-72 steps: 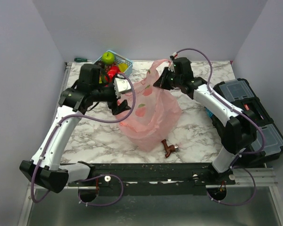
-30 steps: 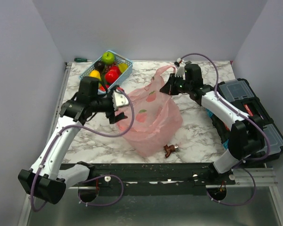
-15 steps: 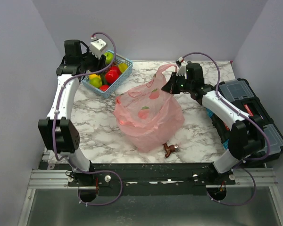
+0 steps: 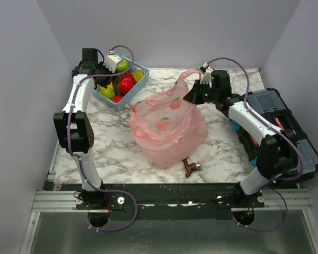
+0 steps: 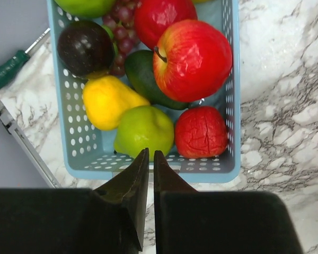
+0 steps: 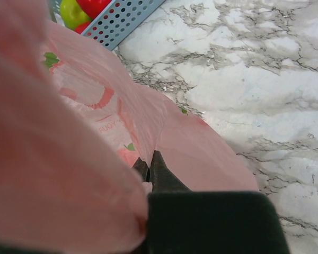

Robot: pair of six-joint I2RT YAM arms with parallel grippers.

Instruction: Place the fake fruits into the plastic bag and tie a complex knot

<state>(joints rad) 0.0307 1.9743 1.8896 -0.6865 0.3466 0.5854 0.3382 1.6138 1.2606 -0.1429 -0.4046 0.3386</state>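
The fake fruits lie in a light-blue basket (image 5: 231, 106) at the table's back left (image 4: 135, 87): a red apple (image 5: 193, 58), a green fruit (image 5: 144, 129), a yellow one (image 5: 108, 100), a dark plum (image 5: 86, 47) and a wrinkled red one (image 5: 201, 132). My left gripper (image 5: 150, 152) hovers at the basket's near rim (image 4: 115, 66), shut, with nothing between its jaws. The pink plastic bag (image 4: 169, 129) stands mid-table with its mouth open. My right gripper (image 4: 191, 98) is shut on the bag's far-right rim (image 6: 148, 157) and holds it up. No knot shows.
A green-handled screwdriver (image 5: 8, 71) lies behind the basket by the back wall (image 4: 90, 67). A black toolbox (image 4: 286, 132) fills the right side. A small brown object (image 4: 191, 168) lies in front of the bag. The table's metal edge rail (image 5: 21, 143) runs left of the basket.
My left arm has swung from beside the bag back to the basket, and its jaws have closed from wide open. The right gripper still holds the bag rim.
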